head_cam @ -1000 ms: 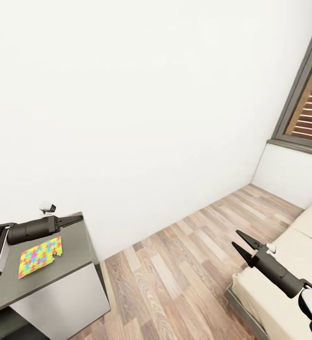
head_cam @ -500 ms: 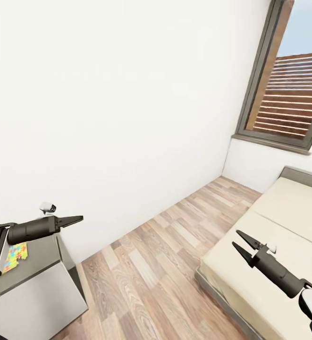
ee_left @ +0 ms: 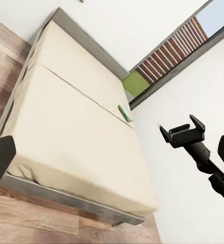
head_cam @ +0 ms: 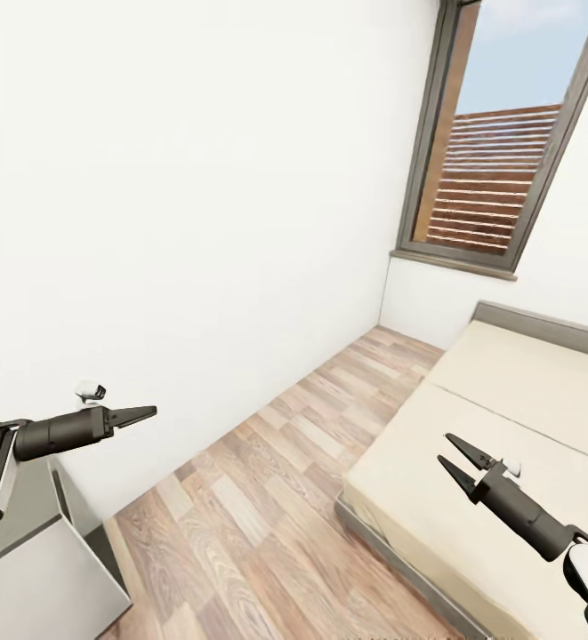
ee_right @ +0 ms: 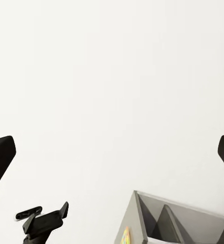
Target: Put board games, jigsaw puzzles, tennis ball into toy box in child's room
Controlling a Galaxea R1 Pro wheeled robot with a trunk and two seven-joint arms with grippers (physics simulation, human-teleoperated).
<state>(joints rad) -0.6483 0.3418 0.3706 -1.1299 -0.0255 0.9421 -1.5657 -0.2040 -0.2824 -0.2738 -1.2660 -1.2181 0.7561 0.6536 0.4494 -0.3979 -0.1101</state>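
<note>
**Wood-plank floor between desk and bed, both arms raised and empty**

Brown-grey planks of the floor fill the lower middle of the head view, running away toward the far corner under the window. Nearest on the robot's left stands the table, of which a light grey side panel and a sliver of the top show; the left gripper hangs above its edge, pointing across the room, its fingers spread wide apart with nothing between them. In the right wrist view the table appears as an angular grey form against the white wall, with a strip of neon colours, one jigsaw puzzle, seen edge-on on its top. Nearest on the right, the right gripper is held over the bed, its two fingers spread apart and empty. The bed's two cream mattresses lie side by side in a grey frame. In the left wrist view a small green flat object, apparently one board game, lies on the bed by its wall-side edge, near the seam between the mattresses. Farthest, a grey-framed window shows slatted boards and sky.
</note>
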